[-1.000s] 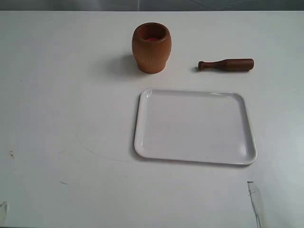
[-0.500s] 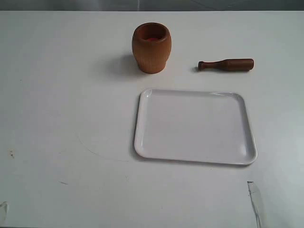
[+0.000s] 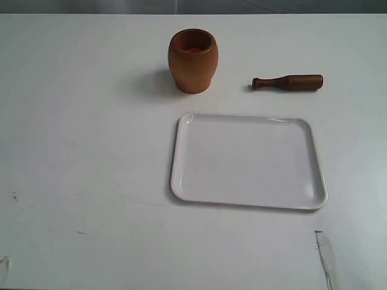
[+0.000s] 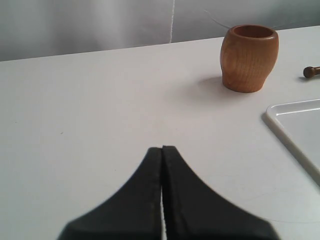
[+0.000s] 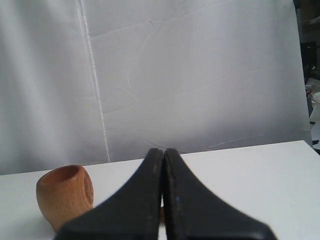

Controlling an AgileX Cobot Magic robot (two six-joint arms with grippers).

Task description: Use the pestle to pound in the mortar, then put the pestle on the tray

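The light-brown wooden mortar (image 3: pixel 193 60) stands upright at the back of the white table, also seen in the left wrist view (image 4: pixel 249 58) and the right wrist view (image 5: pixel 65 195). The dark reddish-brown pestle (image 3: pixel 288 82) lies on its side to the mortar's right, knob end toward the mortar; only its knob (image 4: pixel 312 72) shows in the left wrist view. The white tray (image 3: pixel 248 161) lies bare in front of both. My left gripper (image 4: pixel 162 148) is shut on nothing, well above the table and far from the mortar. My right gripper (image 5: pixel 164 150) is shut, holding nothing.
A pale wrinkled backdrop (image 5: pixel 200 75) hangs behind the table's far edge. A thin grey mark (image 3: pixel 325 257) sits at the near right of the table, and a faint curved scratch (image 3: pixel 121 192) lies left of the tray.
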